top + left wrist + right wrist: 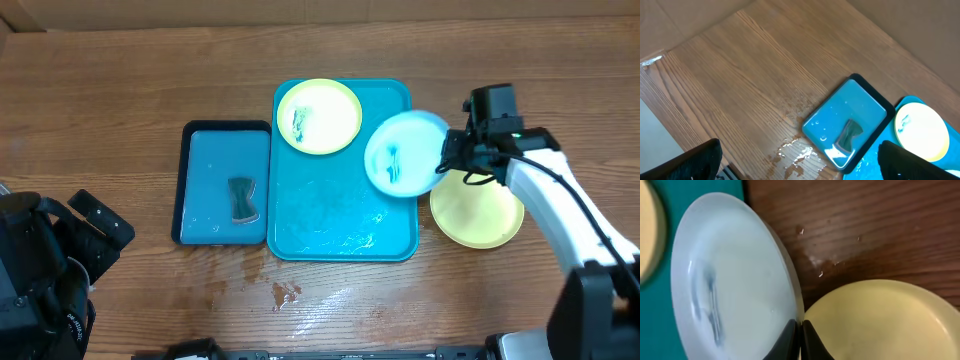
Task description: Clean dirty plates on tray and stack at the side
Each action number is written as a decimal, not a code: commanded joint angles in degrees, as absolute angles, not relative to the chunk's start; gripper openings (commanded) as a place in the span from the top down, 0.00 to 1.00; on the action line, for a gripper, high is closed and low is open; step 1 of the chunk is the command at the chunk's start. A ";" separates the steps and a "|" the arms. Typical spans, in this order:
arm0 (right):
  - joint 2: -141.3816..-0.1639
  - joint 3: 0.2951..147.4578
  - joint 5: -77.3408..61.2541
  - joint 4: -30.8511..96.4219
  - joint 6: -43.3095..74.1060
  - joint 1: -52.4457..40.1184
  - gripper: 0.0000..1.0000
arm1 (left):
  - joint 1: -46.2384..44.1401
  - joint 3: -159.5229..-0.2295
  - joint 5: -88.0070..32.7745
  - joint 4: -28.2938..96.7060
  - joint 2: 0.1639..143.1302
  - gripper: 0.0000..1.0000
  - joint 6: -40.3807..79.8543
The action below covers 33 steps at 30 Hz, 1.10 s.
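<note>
Overhead: pale blue plate (pixel 403 152) across right edge of tray (pixel 322 215)

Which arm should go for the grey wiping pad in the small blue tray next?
Probably left. The left claw is open, empty, and on the same side as the grey pad; the right claw is shut on the pale blue plate.

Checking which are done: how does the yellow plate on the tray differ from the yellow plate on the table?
Place: the smeared yellow plate lies inside the tray; the plain yellow plate lies on the table right of it. Dirt: the smeared yellow plate has a dark smear; the plain yellow plate shows none. Both are round and yellow-green.
</note>
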State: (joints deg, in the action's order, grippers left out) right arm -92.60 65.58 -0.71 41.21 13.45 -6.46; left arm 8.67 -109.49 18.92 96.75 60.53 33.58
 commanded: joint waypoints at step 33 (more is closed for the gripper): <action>-89.34 58.13 4.01 29.23 38.39 -30.59 0.69 | 9.02 -109.60 18.31 95.64 60.62 0.00 36.23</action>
State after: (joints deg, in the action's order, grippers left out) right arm -90.72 53.76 3.33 28.34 39.70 -31.75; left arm 8.67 -109.49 18.85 96.25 60.53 34.44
